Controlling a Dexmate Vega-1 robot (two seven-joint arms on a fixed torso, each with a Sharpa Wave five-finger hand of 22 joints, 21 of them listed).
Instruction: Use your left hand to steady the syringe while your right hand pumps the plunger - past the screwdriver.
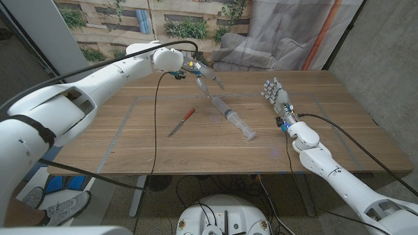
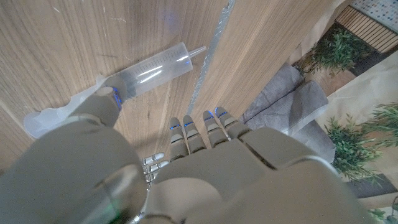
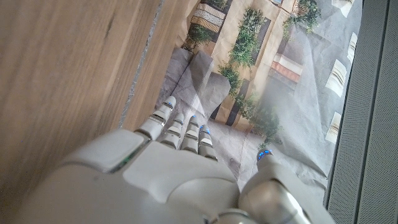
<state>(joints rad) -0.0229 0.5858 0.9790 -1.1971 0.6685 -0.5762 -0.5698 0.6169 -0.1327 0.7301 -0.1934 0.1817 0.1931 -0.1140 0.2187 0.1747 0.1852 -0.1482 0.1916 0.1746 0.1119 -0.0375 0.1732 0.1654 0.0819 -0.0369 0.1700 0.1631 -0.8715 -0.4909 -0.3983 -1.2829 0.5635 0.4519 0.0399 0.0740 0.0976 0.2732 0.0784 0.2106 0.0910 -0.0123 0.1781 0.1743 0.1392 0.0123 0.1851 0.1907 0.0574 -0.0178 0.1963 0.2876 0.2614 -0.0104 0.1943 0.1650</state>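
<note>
- I see the syringe (image 1: pixel 232 117) lying flat mid-bench, clear plastic barrel, its plunger end angled toward the near right corner.
- My left hand (image 1: pixel 204 75) hovers near the far edge, fingers (image 2: pixel 202 127) open, holding nothing.
- My right hand (image 1: pixel 277 98) stands toward the right edge, fingers upright, empty.
- The red-handled screwdriver (image 1: pixel 181 122) lies left of the syringe.

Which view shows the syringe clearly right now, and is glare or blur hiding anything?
Head view: even, soft light, syringe and screwdriver sharp but small. Left wrist view: syringe close and legible, with white glare streaks on its barrel; the left hand in the foreground is soft. Right wrist view: the right hand is blurred, the backdrop hazy.
</note>
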